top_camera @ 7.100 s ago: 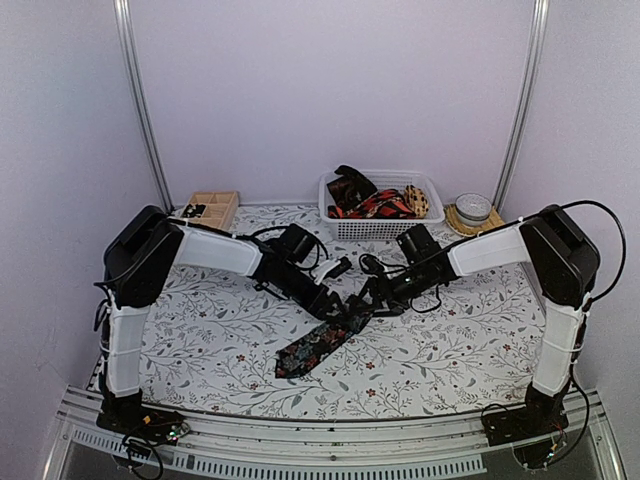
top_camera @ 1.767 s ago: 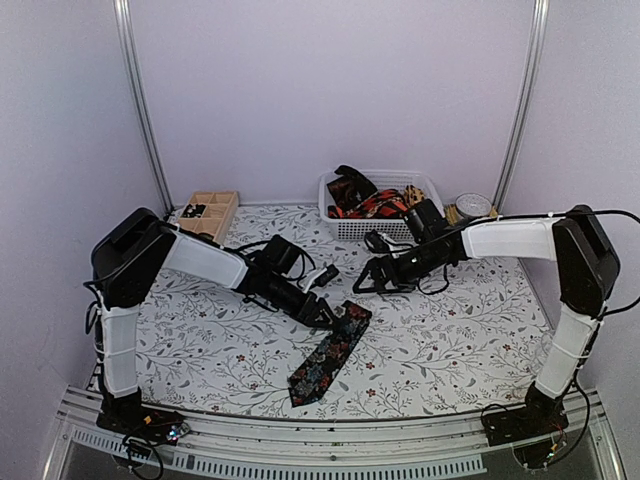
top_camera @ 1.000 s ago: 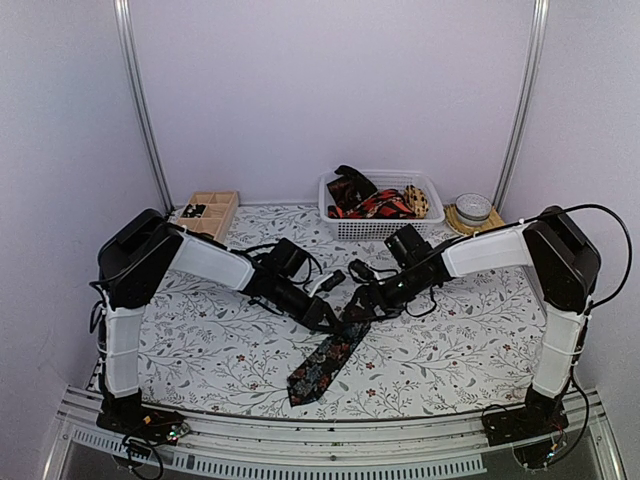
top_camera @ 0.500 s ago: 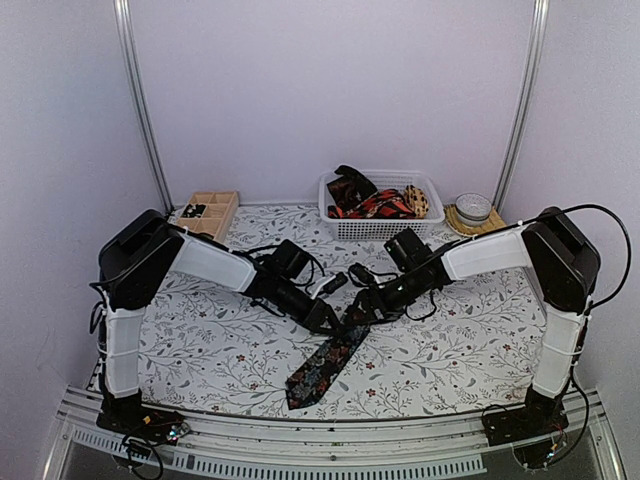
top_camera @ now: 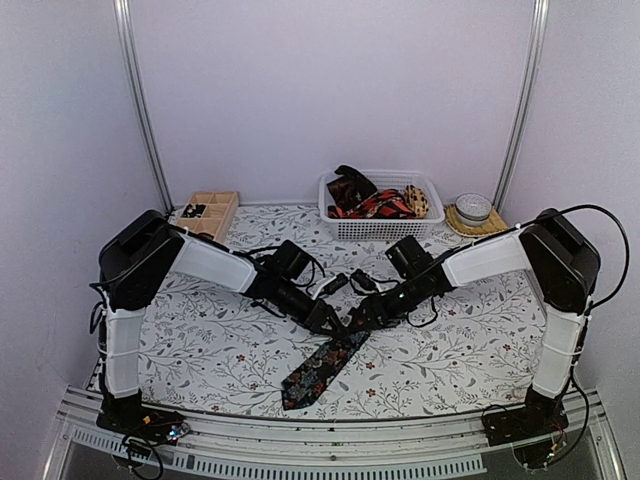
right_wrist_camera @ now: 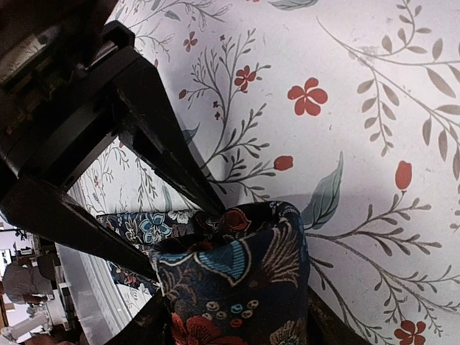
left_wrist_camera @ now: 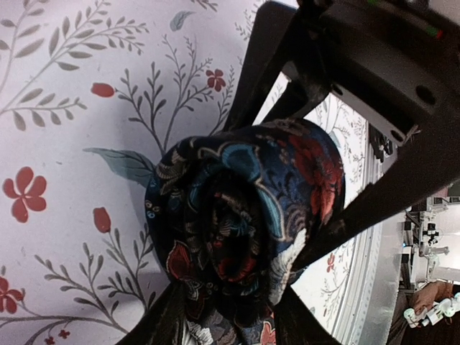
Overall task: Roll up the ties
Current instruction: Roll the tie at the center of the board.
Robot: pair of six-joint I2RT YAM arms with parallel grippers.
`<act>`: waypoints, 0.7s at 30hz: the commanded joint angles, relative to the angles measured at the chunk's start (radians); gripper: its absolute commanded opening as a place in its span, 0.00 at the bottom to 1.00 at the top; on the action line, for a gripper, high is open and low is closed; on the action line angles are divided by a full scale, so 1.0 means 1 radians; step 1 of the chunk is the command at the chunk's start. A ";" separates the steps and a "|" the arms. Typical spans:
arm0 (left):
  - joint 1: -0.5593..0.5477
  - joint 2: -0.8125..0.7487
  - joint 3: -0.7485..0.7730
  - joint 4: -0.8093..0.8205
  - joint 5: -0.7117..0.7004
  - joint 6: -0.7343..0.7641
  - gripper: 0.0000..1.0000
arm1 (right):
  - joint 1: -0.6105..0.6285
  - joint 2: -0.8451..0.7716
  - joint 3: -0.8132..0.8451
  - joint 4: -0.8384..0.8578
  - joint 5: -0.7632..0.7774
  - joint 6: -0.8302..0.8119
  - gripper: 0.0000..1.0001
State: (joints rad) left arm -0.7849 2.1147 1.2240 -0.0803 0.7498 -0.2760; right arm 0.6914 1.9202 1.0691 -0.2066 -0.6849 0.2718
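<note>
A dark floral tie (top_camera: 312, 368) lies on the flowered tablecloth, its wide pointed end toward the near edge. Its far end is coiled into a small roll (left_wrist_camera: 244, 215) at the table's middle, also in the right wrist view as the roll (right_wrist_camera: 241, 287). My left gripper (top_camera: 335, 322) comes in from the left and is shut on the roll, the left gripper (left_wrist_camera: 230, 295) with a finger on each side. My right gripper (top_camera: 362, 316) reaches in from the right, and this right gripper (right_wrist_camera: 237, 309) is closing its fingers around the same roll. More ties (top_camera: 375, 203) fill the basket.
A white mesh basket (top_camera: 382, 230) stands at the back centre. At the back left sits a wooden compartment tray (top_camera: 212, 208). A stack of white bowls rests on a mat at the back right. Both arms cross the table's middle.
My right gripper has come down from the back onto the roll and narrowed its jaws around it. The tie's loose end has slid slightly left and nearer. The left gripper stayed on the roll.
</note>
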 commanded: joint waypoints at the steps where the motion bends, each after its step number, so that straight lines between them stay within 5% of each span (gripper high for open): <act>1: -0.014 0.012 -0.028 -0.004 -0.054 -0.010 0.43 | 0.021 -0.025 -0.038 0.029 0.040 -0.004 0.50; 5: -0.013 0.006 -0.038 -0.003 -0.057 -0.009 0.44 | 0.022 -0.051 -0.048 0.060 0.061 0.012 0.39; 11: 0.001 -0.053 -0.067 -0.010 -0.096 -0.009 0.57 | 0.026 -0.118 -0.047 0.037 0.144 0.008 0.36; 21: 0.064 -0.244 -0.257 0.001 -0.185 -0.034 0.76 | 0.116 -0.219 0.041 -0.163 0.635 -0.087 0.36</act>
State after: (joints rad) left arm -0.7418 1.9224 1.0298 -0.0715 0.6174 -0.2947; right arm 0.7589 1.8252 1.0729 -0.2653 -0.3389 0.2359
